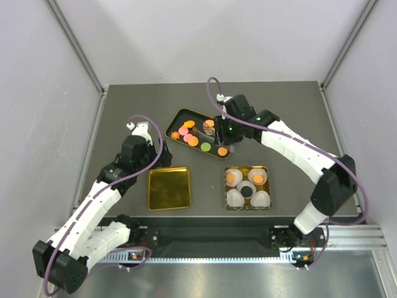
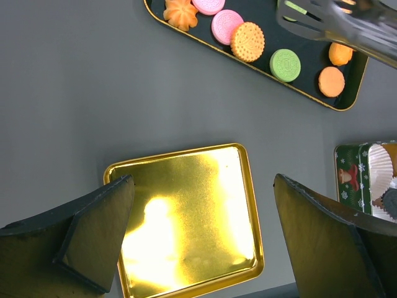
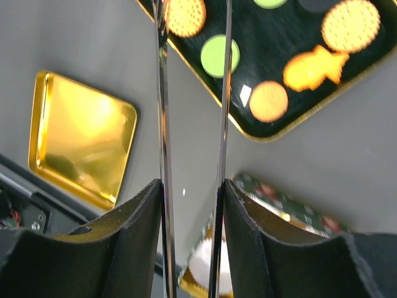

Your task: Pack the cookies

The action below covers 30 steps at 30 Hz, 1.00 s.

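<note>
We find most of the cookies (image 1: 193, 141) lying in the black gold-rimmed tray (image 2: 307, 59) at mid-table; a few sit in white paper cups (image 1: 262, 198) inside the Christmas tin (image 2: 347, 174) nearer the arms. The right gripper (image 3: 192, 186) hangs over the tray's near end, its fingers drawn narrow around metal tongs (image 3: 163, 124); the tong tips are blurred and partly cut off, so we cannot tell whether they pinch a cookie. The left gripper (image 2: 203, 186) hovers above the gold lid (image 1: 169, 188), fingers spread wide, holding nothing.
</note>
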Each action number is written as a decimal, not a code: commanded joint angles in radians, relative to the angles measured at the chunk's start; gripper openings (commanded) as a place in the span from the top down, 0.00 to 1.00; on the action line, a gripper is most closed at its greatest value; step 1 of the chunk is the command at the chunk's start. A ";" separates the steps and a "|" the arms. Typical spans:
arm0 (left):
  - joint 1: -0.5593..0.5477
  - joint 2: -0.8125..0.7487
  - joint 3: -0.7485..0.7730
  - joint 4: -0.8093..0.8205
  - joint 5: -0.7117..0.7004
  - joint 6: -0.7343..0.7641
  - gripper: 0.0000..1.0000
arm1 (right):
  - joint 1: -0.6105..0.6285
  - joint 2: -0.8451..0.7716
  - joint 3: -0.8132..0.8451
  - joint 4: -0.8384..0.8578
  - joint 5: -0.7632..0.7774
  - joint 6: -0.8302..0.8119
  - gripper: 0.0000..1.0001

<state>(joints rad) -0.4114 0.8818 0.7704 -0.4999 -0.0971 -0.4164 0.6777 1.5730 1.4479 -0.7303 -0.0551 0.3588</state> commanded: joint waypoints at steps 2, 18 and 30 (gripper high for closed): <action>0.006 -0.010 0.024 0.029 -0.012 0.010 0.01 | 0.009 0.088 0.112 0.091 -0.037 -0.008 0.58; 0.006 -0.014 0.023 0.031 -0.007 0.008 0.01 | 0.056 0.179 0.140 0.106 -0.028 0.005 0.54; 0.006 -0.010 0.023 0.031 -0.007 0.008 0.01 | 0.083 0.217 0.134 0.104 0.040 0.011 0.55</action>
<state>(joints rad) -0.4099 0.8818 0.7704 -0.4999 -0.0975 -0.4168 0.7418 1.7832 1.5394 -0.6724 -0.0429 0.3622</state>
